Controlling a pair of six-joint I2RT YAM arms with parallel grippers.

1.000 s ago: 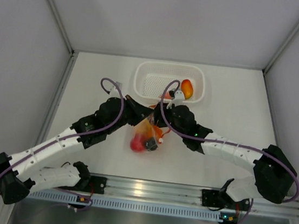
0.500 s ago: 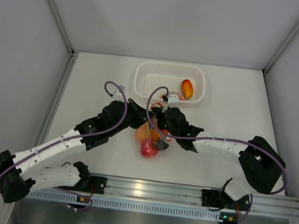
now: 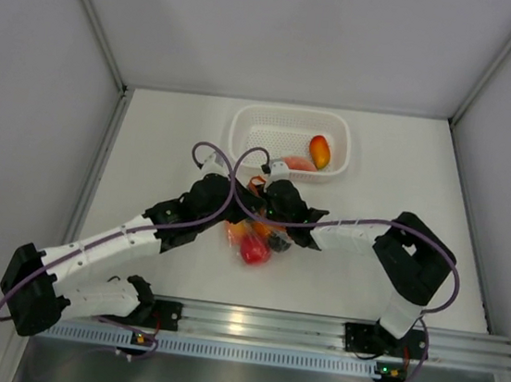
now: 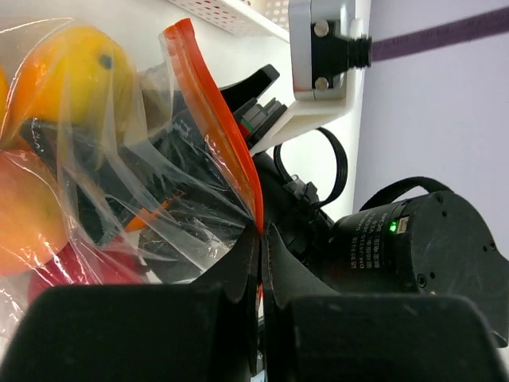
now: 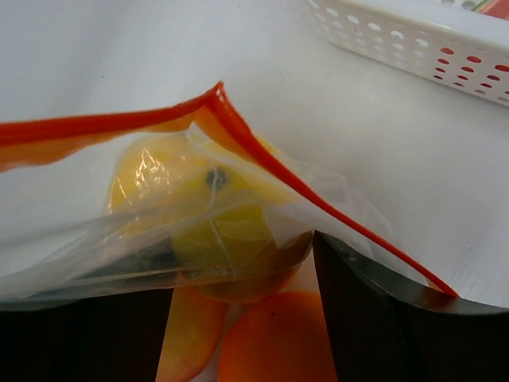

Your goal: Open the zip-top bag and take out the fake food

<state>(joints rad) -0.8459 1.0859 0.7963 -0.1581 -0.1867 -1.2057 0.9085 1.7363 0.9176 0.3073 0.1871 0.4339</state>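
The zip-top bag (image 3: 248,239) lies on the table between the two arms, its orange-red zip strip (image 4: 215,135) standing up. Through its clear film I see fake food: a yellow-orange fruit (image 4: 67,72), a red piece (image 3: 254,251) and an orange one (image 5: 274,338). My left gripper (image 4: 261,235) is shut on the zip strip at the bag's edge. My right gripper (image 5: 242,274) is open wide at the bag's mouth, with the film draped over its dark fingers (image 5: 382,310) and the orange fruit between them. More fake food, an orange-red fruit (image 3: 319,150), lies in the basket.
A white perforated basket (image 3: 248,134) stands just behind the bag, with a pink piece (image 3: 298,164) at its near wall. The right arm's wrist and cable (image 4: 398,239) sit close against the left gripper. Grey walls enclose the table on three sides.
The right gripper's jaws have spread wider while its arm folded in towards the bag. The left arm moved down, still holding the zip strip. The bag moved slightly right.
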